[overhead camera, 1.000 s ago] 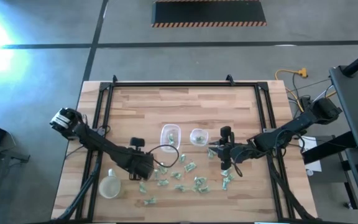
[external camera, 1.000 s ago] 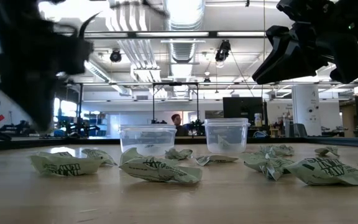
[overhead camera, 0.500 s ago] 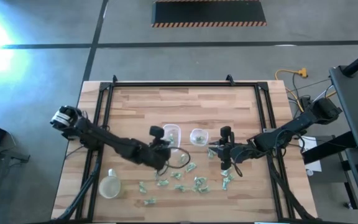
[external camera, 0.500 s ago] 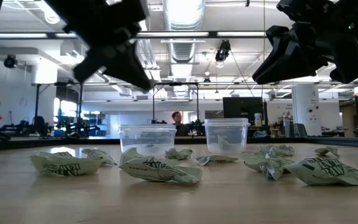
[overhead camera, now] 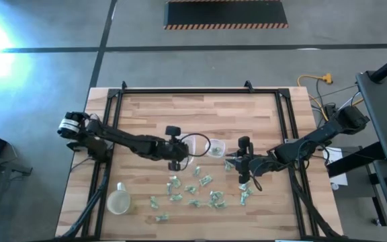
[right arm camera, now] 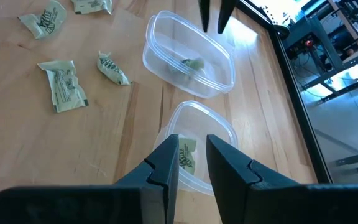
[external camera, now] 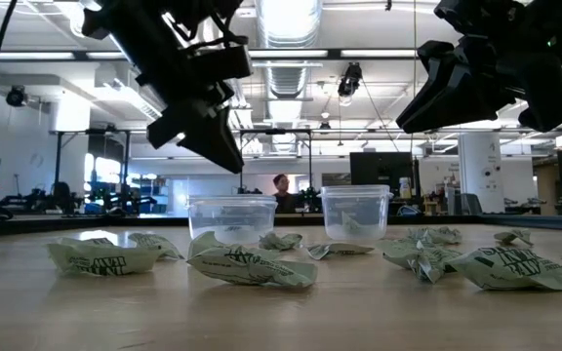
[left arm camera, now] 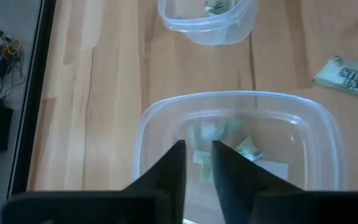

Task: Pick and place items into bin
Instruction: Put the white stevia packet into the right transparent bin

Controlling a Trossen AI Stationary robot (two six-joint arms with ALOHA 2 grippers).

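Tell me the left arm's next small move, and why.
Probably lift clear and swing back to the loose wrapped pieces. The left gripper hangs over the clear container, fingers slightly apart with nothing between them, and pieces already lie inside.

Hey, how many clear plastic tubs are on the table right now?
2: one mid-table under the left gripper, and one right beside it. None seems hidden.

High view is looking straight down over the whole table (overhead camera: 234, 114); low view is looking level across it; wrist views are looking closely down. All are sharing two clear containers (external camera: 232, 216).
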